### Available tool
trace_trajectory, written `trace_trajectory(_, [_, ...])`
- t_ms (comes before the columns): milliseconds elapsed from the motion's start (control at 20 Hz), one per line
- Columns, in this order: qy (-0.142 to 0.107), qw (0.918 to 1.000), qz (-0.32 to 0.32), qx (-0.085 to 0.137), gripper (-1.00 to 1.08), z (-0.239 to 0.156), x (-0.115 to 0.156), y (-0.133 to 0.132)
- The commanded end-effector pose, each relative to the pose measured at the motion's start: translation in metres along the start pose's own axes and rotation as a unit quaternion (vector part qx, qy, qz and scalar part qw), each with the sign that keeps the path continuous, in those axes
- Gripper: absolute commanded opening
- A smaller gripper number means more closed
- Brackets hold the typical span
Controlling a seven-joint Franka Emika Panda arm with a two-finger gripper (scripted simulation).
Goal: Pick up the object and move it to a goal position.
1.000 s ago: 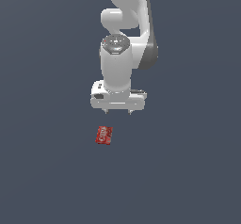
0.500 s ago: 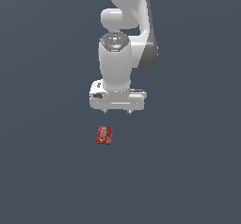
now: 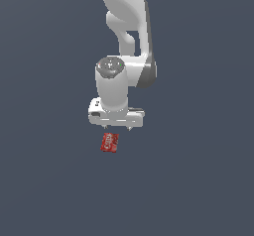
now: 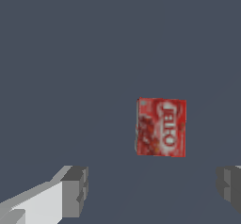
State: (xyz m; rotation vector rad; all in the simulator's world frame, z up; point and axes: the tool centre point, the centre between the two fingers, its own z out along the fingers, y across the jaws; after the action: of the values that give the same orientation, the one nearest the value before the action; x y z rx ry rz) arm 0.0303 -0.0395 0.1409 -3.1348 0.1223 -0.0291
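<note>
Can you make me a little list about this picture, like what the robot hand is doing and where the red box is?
robot: one white arm reaching down from above
gripper: open, holding nothing
fingers: spread wide apart, wider than the box
red box: flat, lying on the gray floor, white writing on its face
gripper and box: apart, not touching; the box sits just below the gripper in the exterior view
task so far: box not yet picked up
goal spot: no marker visible

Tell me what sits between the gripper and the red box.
Nothing. In the wrist view only bare grey floor separates the open gripper from the red box. The exterior view shows no other item either.
</note>
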Motion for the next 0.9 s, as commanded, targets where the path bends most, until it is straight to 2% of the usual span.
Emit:
trace_trajectory(0, [-0.003, 1.0000, 0.007, -0.001, 1.00, 0.020, 0.004, 0.011])
trace_trajectory(400, [-0.008, 0.9997, 0.022, -0.002, 1.00, 0.065, 0.011, 0.036])
trace_trajectory(850, [-0.010, 0.9996, 0.025, -0.003, 1.00, 0.076, 0.011, 0.042])
